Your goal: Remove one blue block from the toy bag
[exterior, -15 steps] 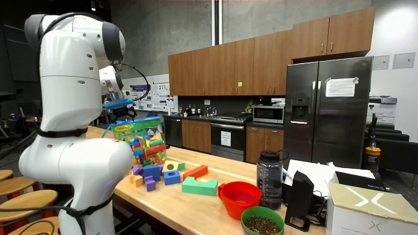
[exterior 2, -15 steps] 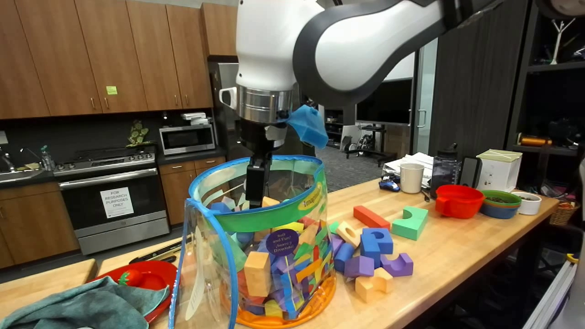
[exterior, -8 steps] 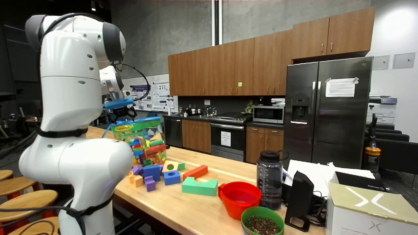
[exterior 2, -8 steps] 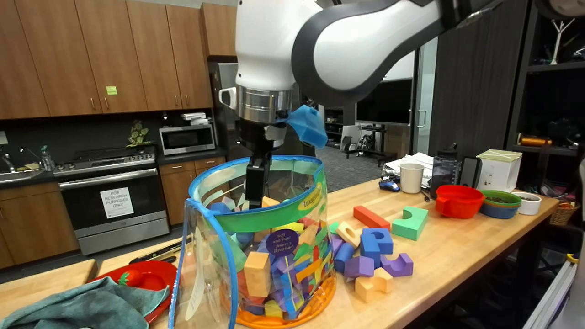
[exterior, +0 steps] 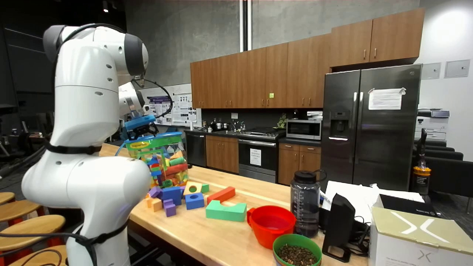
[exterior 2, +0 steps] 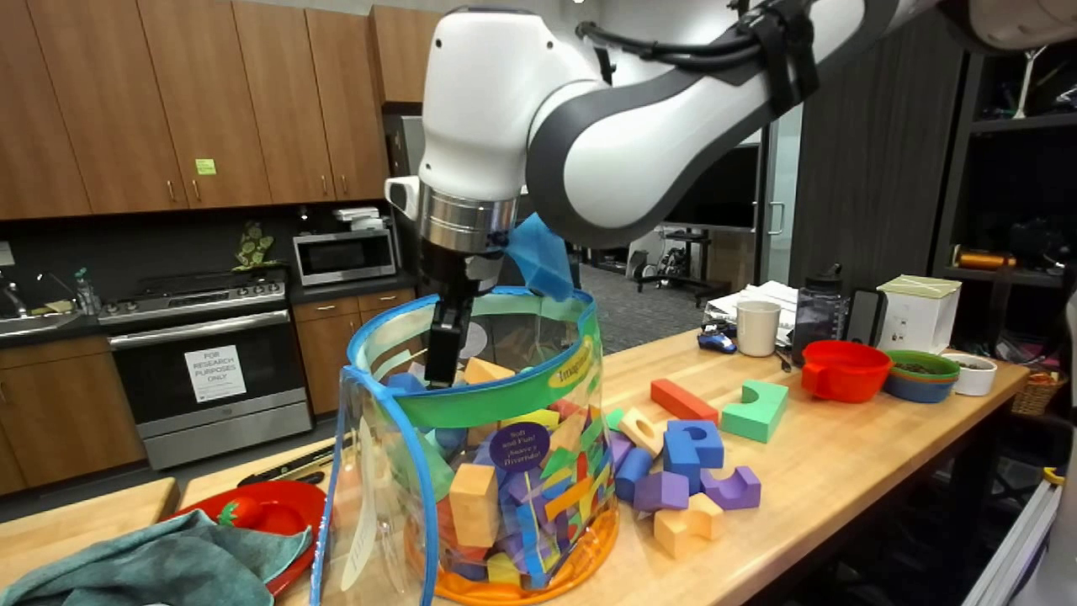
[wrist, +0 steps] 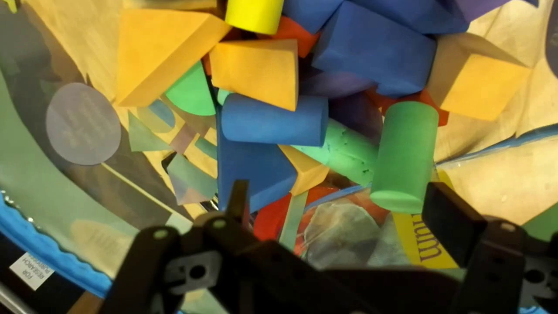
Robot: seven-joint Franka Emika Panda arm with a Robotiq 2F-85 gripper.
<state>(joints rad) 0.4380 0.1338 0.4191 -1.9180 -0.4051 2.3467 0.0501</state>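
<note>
Wooden counter (exterior 2: 799, 471) is kinda messy. Gripper (wrist: 338, 205) has its jaws spread, nothing between, probably to straddle something blue. Round blue block (wrist: 274, 124) sits below them; toy bag (exterior 2: 480, 408) surrounds them, open-topped, presumably for reaching in.

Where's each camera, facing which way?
An exterior view: beside the white robot arm, facing brown wooden cabinets; arm shows.
An exterior view: by the clear plastic toy bag, facing along the wooden table; arm, black gripper show.
Wrist view: from the wrist, down into the bag; open fingers show.
Both exterior views share arm, bag, round red plastic bowl.
</note>
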